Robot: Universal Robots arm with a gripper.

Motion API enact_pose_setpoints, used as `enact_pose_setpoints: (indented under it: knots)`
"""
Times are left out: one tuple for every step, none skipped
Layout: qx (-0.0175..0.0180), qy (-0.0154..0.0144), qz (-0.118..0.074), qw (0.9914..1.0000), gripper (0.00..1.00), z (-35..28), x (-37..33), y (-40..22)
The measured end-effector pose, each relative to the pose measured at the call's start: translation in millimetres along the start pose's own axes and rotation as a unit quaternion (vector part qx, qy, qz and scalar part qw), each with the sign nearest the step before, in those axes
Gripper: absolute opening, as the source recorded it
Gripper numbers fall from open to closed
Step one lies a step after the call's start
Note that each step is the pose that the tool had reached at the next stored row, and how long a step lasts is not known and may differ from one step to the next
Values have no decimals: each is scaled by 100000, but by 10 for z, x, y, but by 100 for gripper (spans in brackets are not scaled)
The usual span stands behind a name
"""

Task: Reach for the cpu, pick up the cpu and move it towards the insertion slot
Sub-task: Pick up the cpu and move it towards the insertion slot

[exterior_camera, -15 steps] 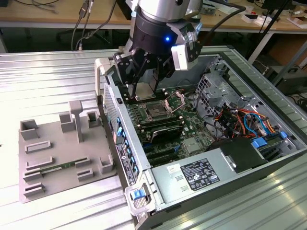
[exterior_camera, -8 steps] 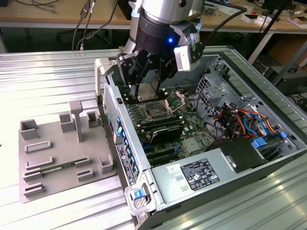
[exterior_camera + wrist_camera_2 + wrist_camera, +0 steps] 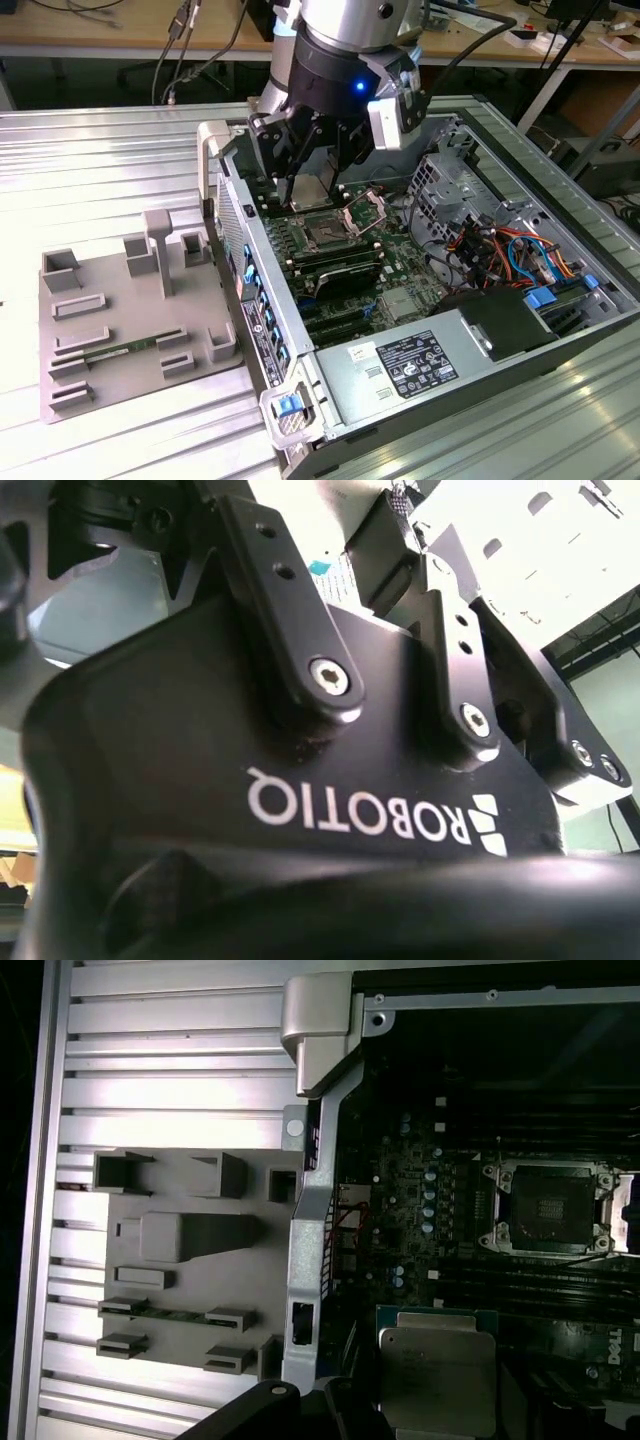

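A: What took up most of the scene?

B: The ribbed metal surface (image 3: 120,170), and on it the open computer case (image 3: 560,190), lying on its side with the green motherboard (image 3: 395,265) exposed. Toward the exterior view's left of the case sat the grey fixture plate (image 3: 100,330), with a long green memory stick (image 3: 125,350) lying in one of its holders.

A: And the arm?

B: The arm (image 3: 350,30) hung over the far end of the case, its gripper (image 3: 310,170) lowered above the motherboard.

A: Where was the cpu?

B: In the first wrist view the cpu (image 3: 437,1380) showed close under the camera, its silvery top up, with the dark fingers (image 3: 345,1410) just beside its edge. In the exterior view it appeared as a pale square (image 3: 312,188) between the black fingers (image 3: 283,170), raised above the board.

A: So the fingers were clamped on it?

B: They looked closed around the chip, holding it off the board.

A: And the insertion slot?

B: The insertion slot (image 3: 327,232) lay just beyond the gripper toward the camera in the exterior view, its metal bracket (image 3: 367,208) swung up. In the first wrist view the square socket (image 3: 550,1210) sat apart from the cpu.
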State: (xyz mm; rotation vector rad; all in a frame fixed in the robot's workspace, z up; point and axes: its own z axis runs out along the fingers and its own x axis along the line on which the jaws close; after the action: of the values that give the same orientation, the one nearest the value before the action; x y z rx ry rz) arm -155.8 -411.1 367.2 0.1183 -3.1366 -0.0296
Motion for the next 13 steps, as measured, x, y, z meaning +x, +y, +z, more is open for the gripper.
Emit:
enact_pose_setpoints:
  knots:
    - [-2,0,0,100000,55,2,-5,0]
    - [1,2,0,100000,55,4,-12,-1]
    - [-3,-3,0,100000,55,6,-17,-1]
    - [-2,2,0,100000,55,8,-30,-2]
    - [-4,-4,-3,100000,55,10,-35,-3]
    - [-8,-2,-2,100000,55,12,-38,-3]
    - [-1,1,-3,100000,55,13,-45,-4]
    - [0,0,1,100000,55,15,-51,-4]
    - [0,2,0,100000,55,16,-58,-4]
    - [-5,-2,-1,100000,55,19,-69,-6]
    - [-2,1,-5,100000,55,21,-77,-6]
    - [-5,-4,-5,100000,55,23,-83,-7]
    - [-1,1,-4,100000,55,24,-91,-7]
